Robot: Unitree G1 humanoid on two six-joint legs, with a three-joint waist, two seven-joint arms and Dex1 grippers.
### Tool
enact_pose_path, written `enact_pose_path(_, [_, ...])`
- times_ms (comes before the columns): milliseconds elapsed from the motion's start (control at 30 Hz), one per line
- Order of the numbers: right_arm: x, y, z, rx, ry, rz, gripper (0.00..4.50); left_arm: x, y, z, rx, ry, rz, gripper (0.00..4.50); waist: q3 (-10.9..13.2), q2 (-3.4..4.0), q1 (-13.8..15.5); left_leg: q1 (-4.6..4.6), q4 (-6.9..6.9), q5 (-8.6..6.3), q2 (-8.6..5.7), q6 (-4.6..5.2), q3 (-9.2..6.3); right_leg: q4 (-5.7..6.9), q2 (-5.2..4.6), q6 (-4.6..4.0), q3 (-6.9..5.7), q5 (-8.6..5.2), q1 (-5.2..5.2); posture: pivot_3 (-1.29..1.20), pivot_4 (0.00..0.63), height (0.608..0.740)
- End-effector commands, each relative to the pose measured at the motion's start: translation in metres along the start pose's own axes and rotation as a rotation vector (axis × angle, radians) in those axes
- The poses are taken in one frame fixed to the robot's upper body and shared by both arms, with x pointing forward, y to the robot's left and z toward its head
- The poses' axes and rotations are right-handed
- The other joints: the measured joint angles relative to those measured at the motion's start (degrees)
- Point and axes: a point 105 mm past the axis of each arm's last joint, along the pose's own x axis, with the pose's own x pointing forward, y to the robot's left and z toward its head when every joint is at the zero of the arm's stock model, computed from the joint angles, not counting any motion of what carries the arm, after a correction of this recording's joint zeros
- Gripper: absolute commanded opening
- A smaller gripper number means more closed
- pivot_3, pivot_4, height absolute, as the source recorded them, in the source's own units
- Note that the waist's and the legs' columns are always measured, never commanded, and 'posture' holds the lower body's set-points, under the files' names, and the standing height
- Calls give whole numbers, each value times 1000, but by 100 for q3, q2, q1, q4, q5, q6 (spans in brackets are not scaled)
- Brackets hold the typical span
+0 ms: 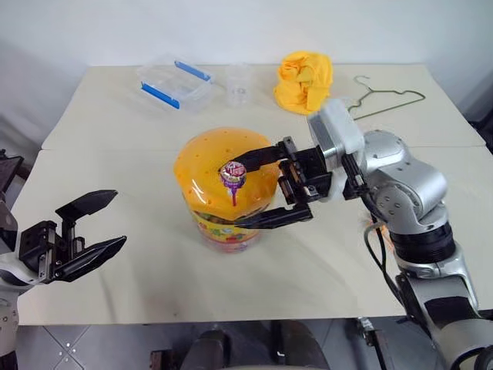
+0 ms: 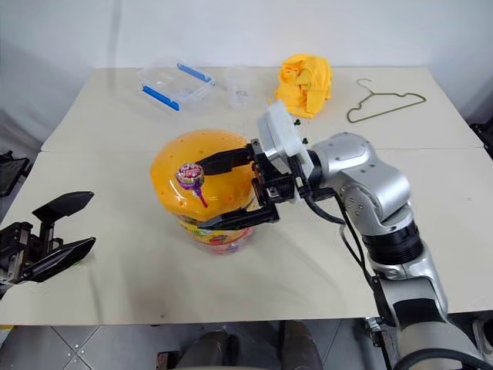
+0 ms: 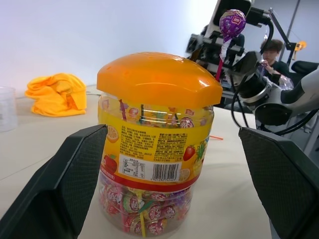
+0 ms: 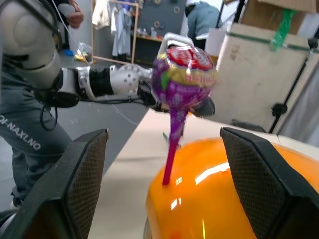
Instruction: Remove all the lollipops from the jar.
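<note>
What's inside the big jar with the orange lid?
Through the clear wall of the jar you can see many wrapped lollipops piled at the bottom. The label and the orange lid hide the rest. One purple lollipop stands with its stick in a lid hole.

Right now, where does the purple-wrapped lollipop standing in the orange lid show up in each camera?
Left eye view: purple-wrapped lollipop at picture centre, atop the domed orange lid.
Right eye view: left of centre, on the lid's crown.
Left wrist view: top, right of middle, above the lid's far edge.
Right wrist view: upper centre, its stick in the lid.
Shared landmark: the domed orange lid of the clear plastic jar.
</note>
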Motion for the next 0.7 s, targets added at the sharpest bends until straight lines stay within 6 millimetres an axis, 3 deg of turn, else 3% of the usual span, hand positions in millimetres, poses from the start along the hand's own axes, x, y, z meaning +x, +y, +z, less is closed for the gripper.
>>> enact_pose_path(33, [5,0,0,-21,3,0,3561,2,-3,6,47,3,-8,4500,-6,-11,-4,0,0,0,0,0,0,0,0,0,-2,0,0,0,150,740])
enact_pose_path(100, [5,2,0,-22,-7,0,3138,2,-3,7,49,4,-6,4500,-7,-11,-6,0,1,0,1,0,0,0,1,0,-2,0,0,0,150,740])
enact_pose_path(433, [-10,6,13,-28,-136,22,12,7,-2,10,55,3,-25,4500,-6,-11,-95,0,1,0,3,-1,0,4,2,-2,-2,-1,-1,0,150,740])
enact_pose_path(600, [-19,6,34,47,-284,0,12,17,-3,12,57,-2,-71,4500,-7,-11,-111,0,0,0,1,0,-5,5,-1,-2,-2,-1,0,0,150,740])
enact_pose_path(700, [-37,0,48,85,-320,-87,12,27,-6,13,81,6,-122,4500,-6,-11,-114,-1,0,0,1,0,-7,5,-3,-2,-2,-1,0,0,150,740])
